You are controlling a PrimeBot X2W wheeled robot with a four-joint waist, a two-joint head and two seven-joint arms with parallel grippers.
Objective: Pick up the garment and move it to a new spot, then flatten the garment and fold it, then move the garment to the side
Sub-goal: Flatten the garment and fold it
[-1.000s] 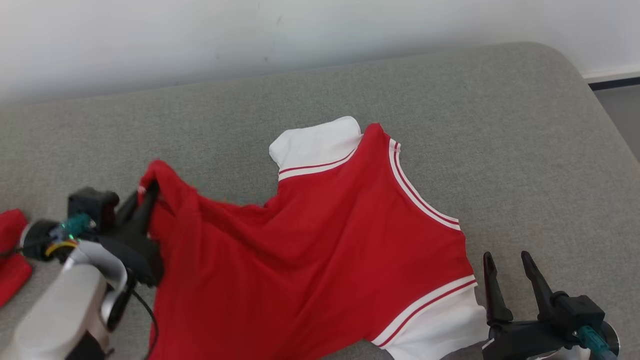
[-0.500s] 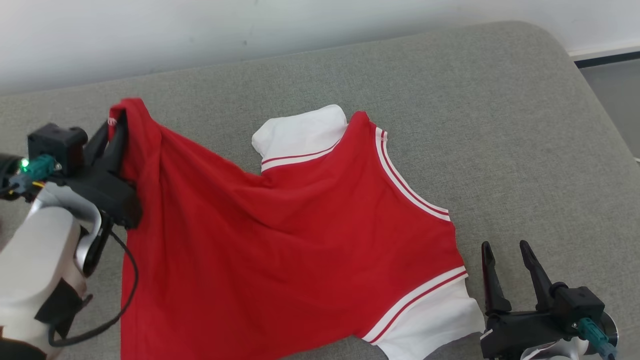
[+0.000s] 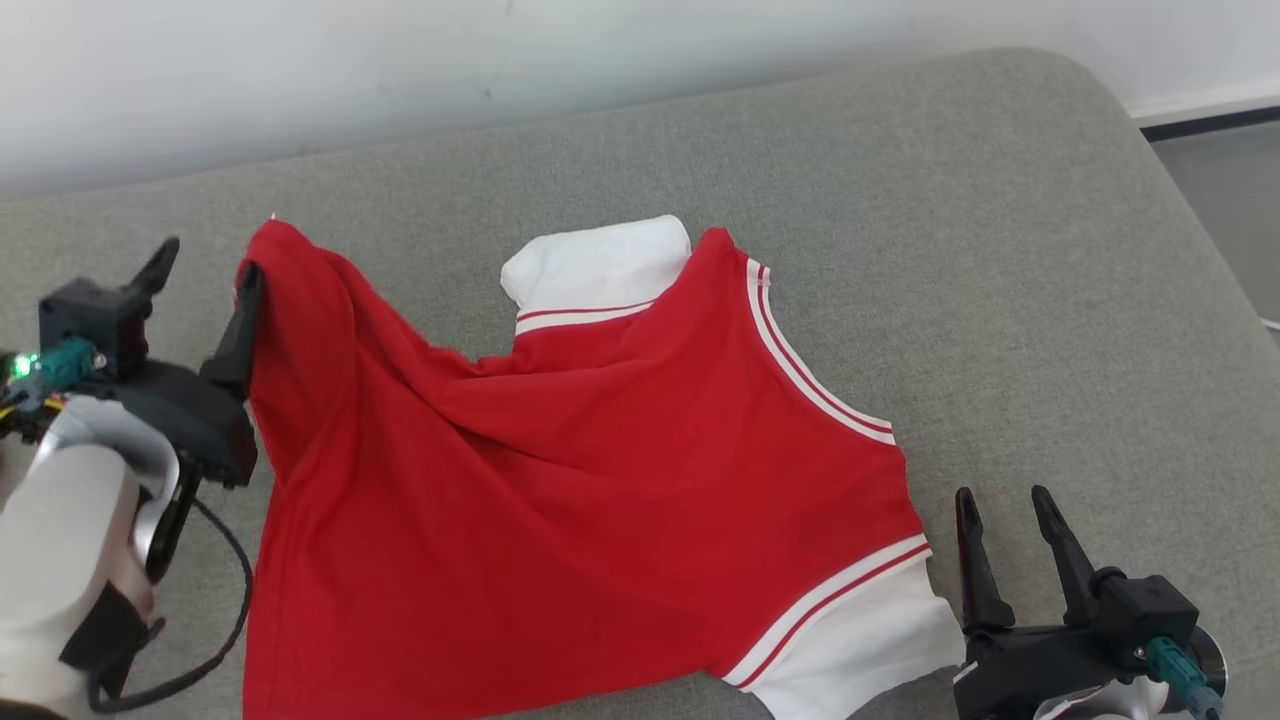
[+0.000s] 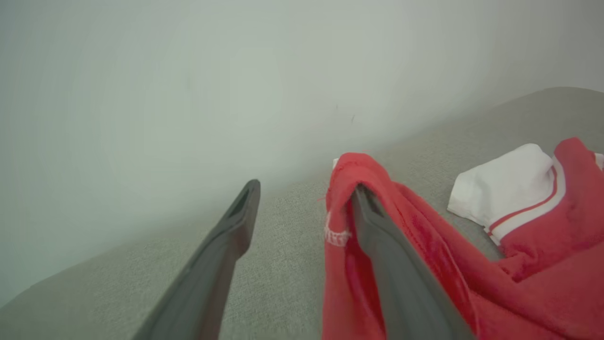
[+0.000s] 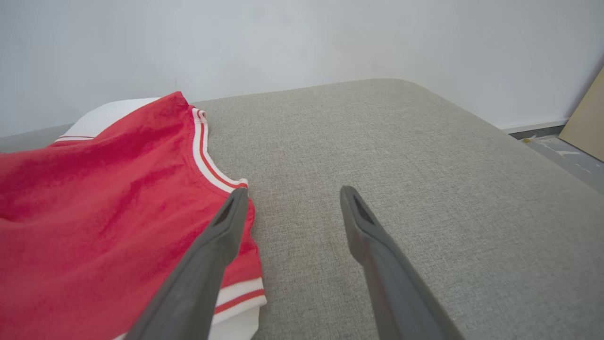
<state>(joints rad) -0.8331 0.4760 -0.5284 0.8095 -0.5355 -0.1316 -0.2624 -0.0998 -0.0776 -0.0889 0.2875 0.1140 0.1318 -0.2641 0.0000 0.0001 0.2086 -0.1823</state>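
One grey fabric-covered surface (image 3: pixel 1000 250) spans most of the head view. It has a rounded corner at far right, a pale wall (image 3: pixel 400 70) behind it and a strip of floor (image 3: pixel 1240 190) past the right edge.

Red garment (image 3: pixel 600 480) lies on the surface, centre to centre-left. It is spread out but creased, with folds running from its far left corner toward the middle. That corner stands up in a peak.

Pale left forearm (image 3: pixel 60 560) is at lower left.

Left pincer (image 3: pixel 211 258): jaws wide apart, clamped on nothing. Inner finger (image 4: pixel 391 264) sits inside the raised corner. Left wrist view shows red cloth draped over its tip and down both its sides. Outer finger is clear of the cloth, over bare surface.

Right pincer (image 3: pixel 1001 494): jaws apart, empty, low at near right, just beside the garment's right edge. In the right wrist view its left finger overlaps the hem by the sleeve; contact cannot be judged.

Far sleeve (image 3: pixel 600 265), white with a red stripe, lies flat at the garment's far edge. Near sleeve (image 3: pixel 860 650), white, sits just left of the right pincer. Striped edge (image 3: pixel 815 375), white-red-white, runs diagonally between the two sleeves.
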